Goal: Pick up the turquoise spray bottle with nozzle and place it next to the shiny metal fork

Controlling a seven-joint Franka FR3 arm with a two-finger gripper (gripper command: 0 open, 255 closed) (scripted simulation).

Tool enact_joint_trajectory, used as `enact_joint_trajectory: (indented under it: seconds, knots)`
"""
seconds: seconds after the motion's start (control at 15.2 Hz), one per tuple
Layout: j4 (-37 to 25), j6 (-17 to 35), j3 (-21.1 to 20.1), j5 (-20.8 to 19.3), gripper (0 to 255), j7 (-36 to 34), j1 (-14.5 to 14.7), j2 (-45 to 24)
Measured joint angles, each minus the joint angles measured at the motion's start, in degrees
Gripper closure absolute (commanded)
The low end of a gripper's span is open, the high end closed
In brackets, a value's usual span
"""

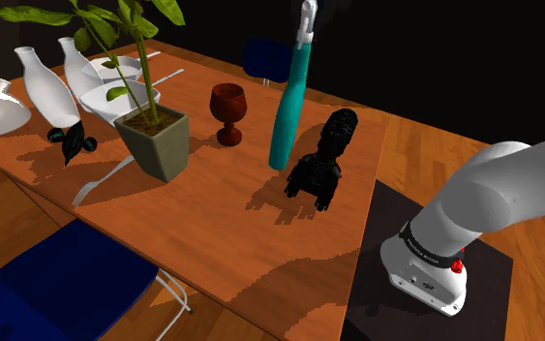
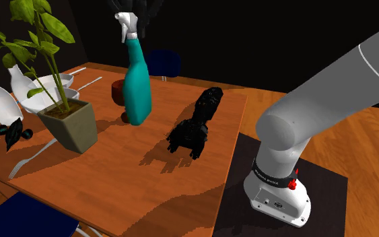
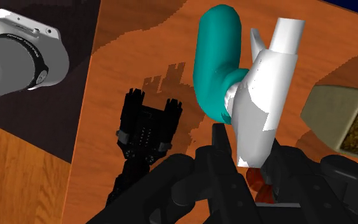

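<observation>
A wooden table (image 1: 241, 213) with an orange-brown top stood on a wooden floor (image 1: 541, 237) of much the same colour. One blue-seated chair (image 1: 62, 281) sat at the table's near side, another blue chair (image 1: 260, 56) at its far side. Hard-edged shadows lay across the tabletop. Beyond it was a black area (image 1: 454, 58).

white Franka arm with dark joints (image 1: 493, 199), rising from its base and bending up out of frame, all-black two-finger gripper (image 3: 246, 145) pointing down, fingers (image 3: 219, 137) clamped on the white nozzle head of a turquoise spray bottle (image 3: 215, 63)
</observation>
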State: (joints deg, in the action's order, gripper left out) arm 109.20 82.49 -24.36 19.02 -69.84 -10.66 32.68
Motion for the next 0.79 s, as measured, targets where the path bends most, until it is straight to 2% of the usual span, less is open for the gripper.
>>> enact_joint_trajectory:
  seconds: [0.46,0.79]
  knots:
    - [-3.72,9.33,-8.82,-2.43,255,-5.95,-1.58,-11.88]
    - [-9.16,14.86,-15.22,-8.09,255,-11.83,-2.26,-23.37]
